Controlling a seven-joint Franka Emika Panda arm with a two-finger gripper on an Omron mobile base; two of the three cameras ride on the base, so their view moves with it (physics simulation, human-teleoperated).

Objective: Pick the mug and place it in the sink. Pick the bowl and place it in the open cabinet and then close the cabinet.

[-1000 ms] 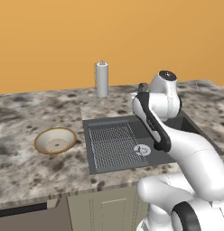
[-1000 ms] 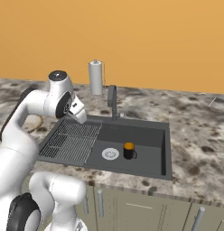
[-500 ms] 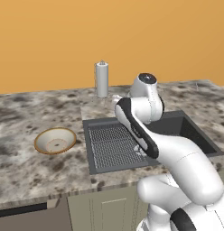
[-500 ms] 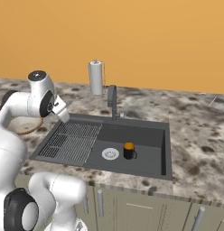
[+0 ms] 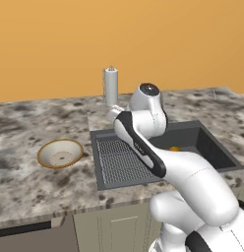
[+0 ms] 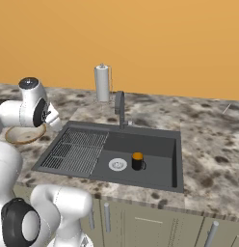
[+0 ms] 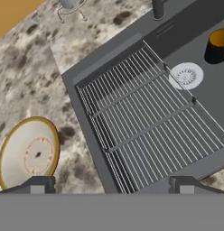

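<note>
- While you look thru the hand view, the gripper [image 7: 111, 182] shows two dark tips set wide apart w/ nothing between them, over the ribbed drainboard [image 7: 145, 119].
- Mug [image 6: 137, 161]: one, small, black, yellow-orange inside. It stands upright on the floor of the sink [image 6: 155, 176], just beside the round silver drain [image 6: 117, 164], at the drain's 3 o'clock in the right base view.
- Bowl [image 5: 60, 152]: one, wide, shallow, cream w/ orange-brown rim and faint reddish ring inside. It sits on the speckled counter [image 5: 25, 184], at 9 o'clock of the sink, close to its edge but apart from it.
- In the hand view, the bowl lies at 8 o'clock and the mug at 2 o'clock.
- One dark gooseneck tap [image 6: 120, 107] stands at the sink's back rim.
- One grey cylinder [image 6: 102, 82] on a wire stand stands behind the tap by the orange wall [image 6: 165, 43]; can't tell what it is.
</note>
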